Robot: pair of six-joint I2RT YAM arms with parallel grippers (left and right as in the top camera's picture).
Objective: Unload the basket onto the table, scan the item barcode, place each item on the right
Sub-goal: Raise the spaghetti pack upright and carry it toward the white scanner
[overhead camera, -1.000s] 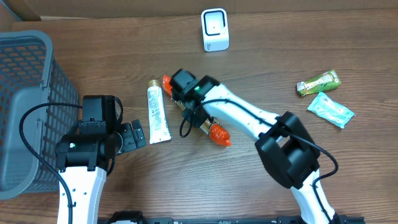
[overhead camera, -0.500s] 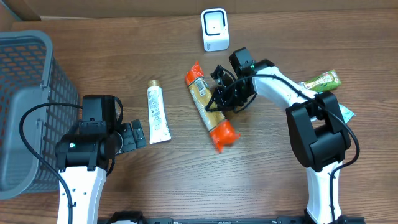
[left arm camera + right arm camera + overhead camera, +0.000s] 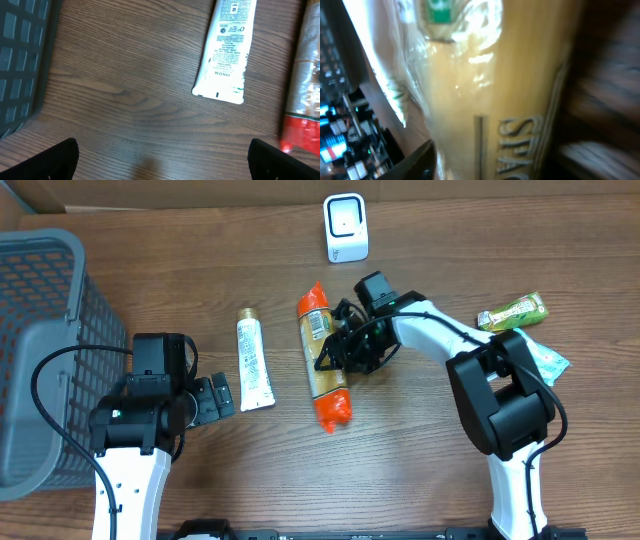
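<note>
The item is a long clear pack of spaghetti (image 3: 322,358) with orange ends, held tilted just off the table with a white label facing up. My right gripper (image 3: 342,352) sits at its right side, jaws closed on the pack's middle. The right wrist view is filled by the yellow spaghetti pack (image 3: 520,75); one dark fingertip (image 3: 417,162) shows at its left edge, the other is hidden. The white scanner (image 3: 346,227) stands upright at the back, beyond the pack. My left gripper (image 3: 210,398) hovers wide open over bare wood (image 3: 167,167) with nothing in it.
A white tube (image 3: 254,360) lies between the two grippers, also seen as the white tube (image 3: 225,50) ahead of the left fingers. A grey mesh basket (image 3: 40,350) fills the far left. A green snack bar (image 3: 512,311) and a pale packet (image 3: 540,360) lie at the right.
The right arm swung right, then back left, taking the spaghetti pack along and turning it nearly straight up and down. Its jaws have stayed closed. The left arm has not moved.
</note>
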